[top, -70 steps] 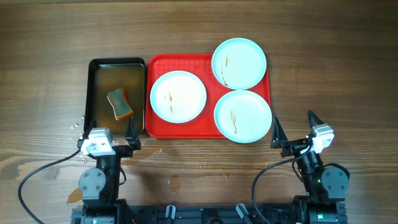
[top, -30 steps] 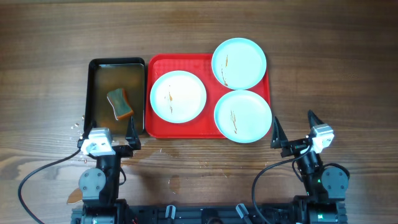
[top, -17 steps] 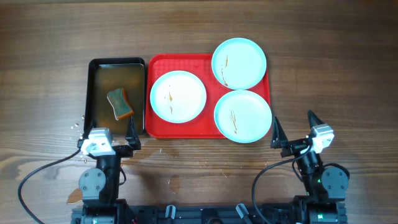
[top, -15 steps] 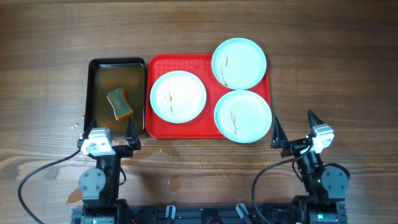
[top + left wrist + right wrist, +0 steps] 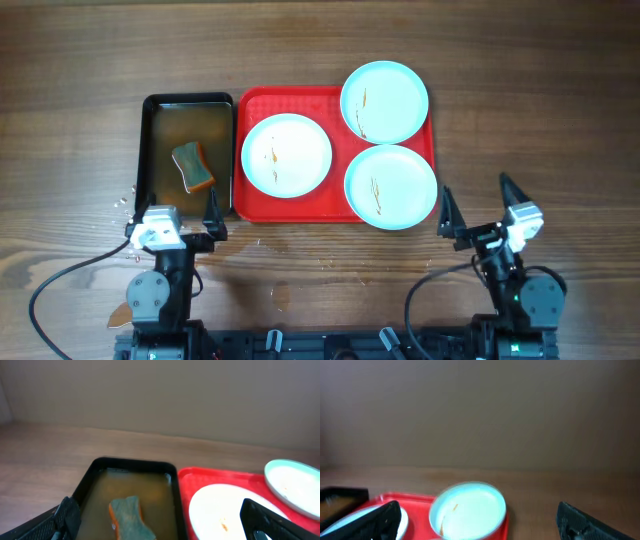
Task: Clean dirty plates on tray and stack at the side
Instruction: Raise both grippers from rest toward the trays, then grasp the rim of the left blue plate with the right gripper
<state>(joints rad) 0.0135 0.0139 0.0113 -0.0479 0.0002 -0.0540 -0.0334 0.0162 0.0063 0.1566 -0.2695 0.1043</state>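
On the wooden tabletop I see the red tray carrying all three plates, each smeared orange-brown and none stacked. On its near side, my left gripper and right gripper both hover spread wide, holding nothing.

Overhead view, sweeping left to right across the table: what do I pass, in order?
black tray → sponge lying in it → red tray → left plate. The far plate and near plate share the right end, one behind the other, so I leave them unordered.
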